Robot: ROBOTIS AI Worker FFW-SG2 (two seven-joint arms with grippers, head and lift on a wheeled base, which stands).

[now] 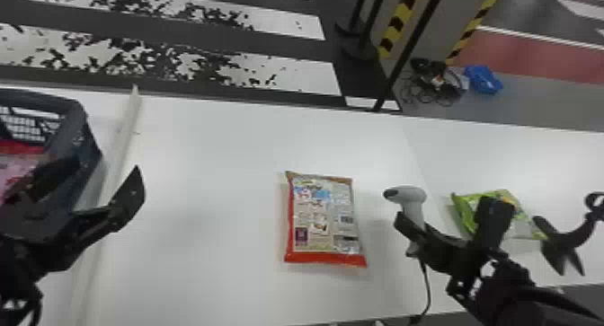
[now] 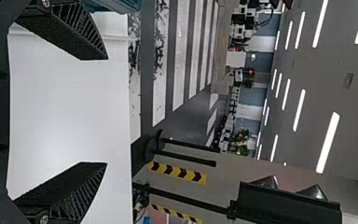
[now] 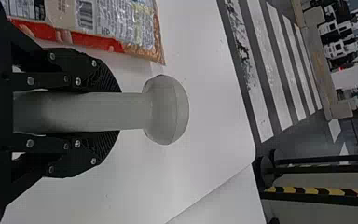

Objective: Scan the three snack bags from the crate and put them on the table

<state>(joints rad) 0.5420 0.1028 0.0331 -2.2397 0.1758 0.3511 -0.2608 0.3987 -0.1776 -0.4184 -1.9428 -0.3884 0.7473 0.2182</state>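
A red-edged snack bag (image 1: 321, 217) lies flat, printed back up, in the middle of the table. Just right of it in the head view, my right gripper (image 1: 412, 227) is shut on the handle of the white scanner (image 1: 411, 195). In the right wrist view the gripper (image 3: 116, 112) clasps the handle from both sides, the scanner's rounded head (image 3: 168, 109) beyond the fingertips, and the bag (image 3: 121, 21) beside it. A green bag (image 1: 467, 208) lies farther right, partly behind the right arm. My left gripper (image 1: 105, 179) stands open by the crate (image 1: 85, 132); its spread fingers (image 2: 77, 32) hold nothing. Inside the crate is a red-and-pink bag (image 1: 20, 165).
A raised pale strip (image 1: 121, 141) runs across the white table (image 1: 215, 190) between crate and bags. The scanner's cable (image 1: 427, 289) trails to the near edge. A black forked object (image 1: 559, 246) stands at the far right. Barrier posts are beyond the table.
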